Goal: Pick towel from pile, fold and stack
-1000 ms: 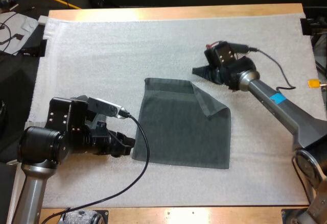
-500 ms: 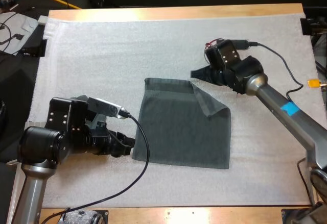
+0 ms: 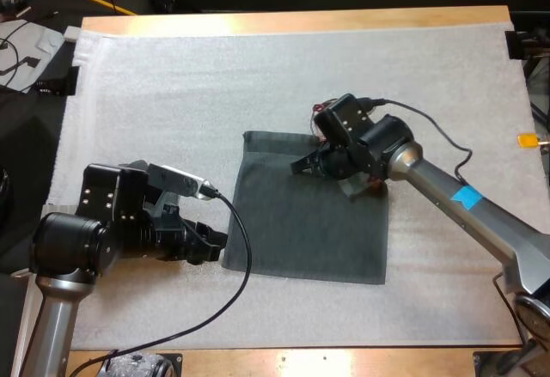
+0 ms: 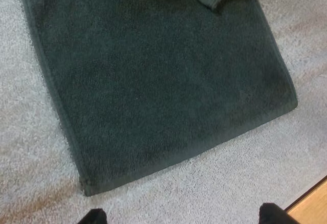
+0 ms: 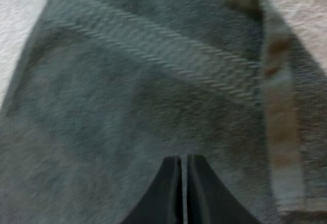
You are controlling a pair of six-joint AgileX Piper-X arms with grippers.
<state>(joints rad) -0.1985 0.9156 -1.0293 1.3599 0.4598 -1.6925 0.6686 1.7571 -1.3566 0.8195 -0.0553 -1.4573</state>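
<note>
The right gripper [image 3: 301, 165] has swung in over the towel's [image 3: 296, 231] far edge, fingers pressed together on nothing. Nearer, the left gripper [image 3: 213, 244] sits spread beside the towel's left edge. The towel lies flat mid-table on the mat [image 3: 215, 85], with open mat on every side.

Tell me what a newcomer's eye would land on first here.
The dark grey-green towel lies flat on the white mat, its far right corner folded over. The right gripper hangs over the towel's far edge, fingers shut. The left gripper sits open beside the towel's near left corner.
</note>
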